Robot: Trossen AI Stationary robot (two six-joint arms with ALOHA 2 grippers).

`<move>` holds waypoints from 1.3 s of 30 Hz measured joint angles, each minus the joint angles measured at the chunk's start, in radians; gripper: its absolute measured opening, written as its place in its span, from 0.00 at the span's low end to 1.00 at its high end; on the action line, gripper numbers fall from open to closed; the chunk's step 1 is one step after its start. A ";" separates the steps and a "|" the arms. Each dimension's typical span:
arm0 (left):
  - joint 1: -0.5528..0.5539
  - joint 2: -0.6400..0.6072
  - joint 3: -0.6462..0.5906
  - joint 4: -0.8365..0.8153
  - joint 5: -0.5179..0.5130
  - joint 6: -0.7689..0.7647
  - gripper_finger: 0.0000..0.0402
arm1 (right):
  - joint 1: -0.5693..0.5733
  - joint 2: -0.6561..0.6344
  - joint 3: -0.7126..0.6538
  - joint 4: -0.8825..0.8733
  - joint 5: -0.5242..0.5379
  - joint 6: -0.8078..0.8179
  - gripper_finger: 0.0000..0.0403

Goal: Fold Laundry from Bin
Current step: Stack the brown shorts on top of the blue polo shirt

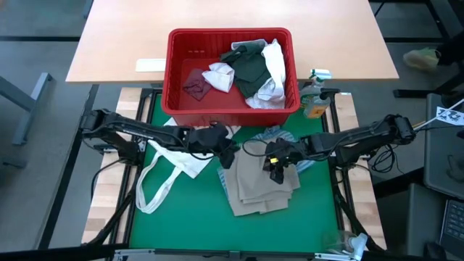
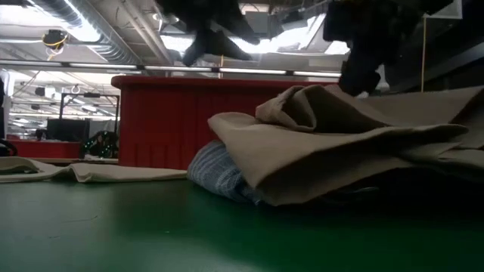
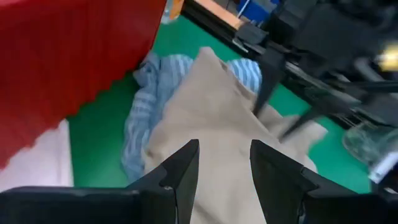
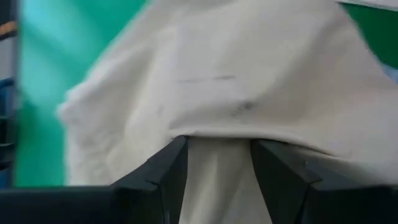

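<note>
The tan shirt [image 1: 257, 185] lies crumpled on the green mat, its far part resting on the blue-striped cloth [image 1: 279, 136]. In the red bin [image 1: 174, 80] behind them lie a dark green-grey top [image 1: 250, 69], a white shirt [image 1: 272, 65] and a maroon piece [image 1: 196, 85]. My left gripper [image 3: 224, 152] hangs open above the tan shirt's left edge, clear of it. My right gripper [image 4: 217, 146] is open over the shirt's far right part [image 3: 273, 118], fingers slanting down, with a fold of tan cloth just ahead of its fingertips. My right gripper's fingertips [image 3: 258, 107] stand at the tan shirt's raised fold [image 4: 217, 127], slanting down from the table's right. I cannot tell whether they touch the cloth. Nothing is pinched between the fingers.
A white tote bag [image 1: 170, 167] with long straps lies on the mat's left part, under my left arm. A bottle [image 1: 314, 101] stands by the bin's right near corner. A strip along the mat's near edge is bare green.
</note>
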 joint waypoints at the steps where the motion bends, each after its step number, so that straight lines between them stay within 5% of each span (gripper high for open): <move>1: 0.006 0.019 0.000 0.020 -0.001 0.009 0.35 | 0.000 0.000 0.007 0.001 -0.024 -0.004 0.44; 8: 0.062 0.163 -0.001 0.136 0.000 0.037 0.35 | 0.001 0.000 0.020 -0.092 -0.149 -0.004 0.44; 18: 0.093 0.313 -0.002 0.144 0.071 0.040 0.35 | 0.000 0.000 -0.059 -0.257 -0.055 0.004 0.44; 30: 0.090 0.323 -0.002 -0.027 0.077 0.039 0.35 | 0.000 0.000 -0.154 -0.258 -0.054 0.034 0.44; 39: 0.115 0.223 -0.002 -0.033 0.168 0.037 0.35 | 0.000 0.000 -0.008 -0.455 -0.004 -0.001 0.44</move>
